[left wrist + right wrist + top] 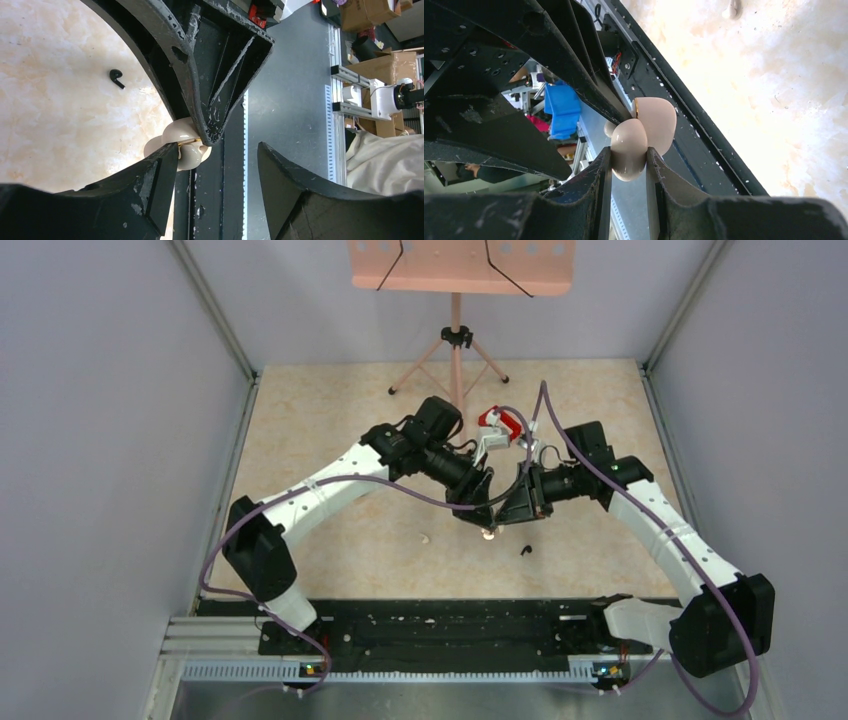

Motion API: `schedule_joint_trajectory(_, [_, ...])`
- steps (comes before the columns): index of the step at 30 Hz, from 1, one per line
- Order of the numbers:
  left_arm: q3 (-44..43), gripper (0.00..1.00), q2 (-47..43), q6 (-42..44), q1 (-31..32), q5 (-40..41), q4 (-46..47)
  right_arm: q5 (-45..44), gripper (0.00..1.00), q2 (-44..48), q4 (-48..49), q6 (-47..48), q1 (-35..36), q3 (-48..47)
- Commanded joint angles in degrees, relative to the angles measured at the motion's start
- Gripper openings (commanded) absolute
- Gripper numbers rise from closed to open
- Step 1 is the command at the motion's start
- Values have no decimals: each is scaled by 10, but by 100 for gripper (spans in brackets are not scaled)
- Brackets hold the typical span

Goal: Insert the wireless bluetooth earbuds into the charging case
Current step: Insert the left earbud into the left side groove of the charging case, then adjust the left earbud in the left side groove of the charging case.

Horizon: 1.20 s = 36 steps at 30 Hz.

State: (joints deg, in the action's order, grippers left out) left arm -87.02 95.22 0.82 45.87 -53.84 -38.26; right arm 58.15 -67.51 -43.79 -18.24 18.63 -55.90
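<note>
The right gripper (pixel 629 152) is pinching the charging case (pixel 644 127) by its lower half. Both pads lie flat on the shell and hold it off the surface (pixel 330 420), near the middle of the top view. The left gripper (pixel 217 150) faces it with fingers spread. One tip sits right at the case, the other stands well clear, and we see nothing held.

We judge the step in hand to be opening the case's lid while the right arm steadies it. To do it well, we would leave the right grip alone and turn the lid's edge toward the left arm. The earbud should later go in stem-first along the well's axis and be released only once it sits down. No view shows the wells, so we cannot tell whether one is filled.

The surface is a pale, mottled, stone-like sheet with a matte finish. The case looks smooth, glossy and cream-coloured rather than dark: two rounded pebble halves hinged open, with a thin gold line at the seam. That slick curved shell could squirt out of a hard pinch, so a moderate squeeze suits it.

One black earbud (pixel 526 549) lies loose on the surface at about four o'clock from the case. It is tiny and comma-shaped, with a short hooked stem. A small pale piece (pixel 425 537) lies at nine o'clock; we cannot tell what it is.
</note>
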Motion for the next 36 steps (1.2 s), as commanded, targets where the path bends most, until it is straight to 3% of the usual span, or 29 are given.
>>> schedule_joint_trajectory(1, [-11, 66, -12, -35, -6, 61, 63, 70, 0, 24, 30, -9, 14, -8])
schedule_joint_trajectory(12, [16, 66, -29, -119, -15, 131, 142, 70, 0, 33, 58, -35, 14, 7])
schedule_joint_trajectory(27, [40, 66, -88, -137, -32, 176, 140, 24, 0, 29, 103, -84, 15, 22])
schedule_joint_trajectory(33, [76, 78, -134, -183, -32, 249, 160, 2, 0, 29, 147, -129, 14, 37])
schedule_joint_trajectory(36, [103, 90, -153, -226, -32, 311, 179, -8, 0, 28, 171, -150, 15, 49])
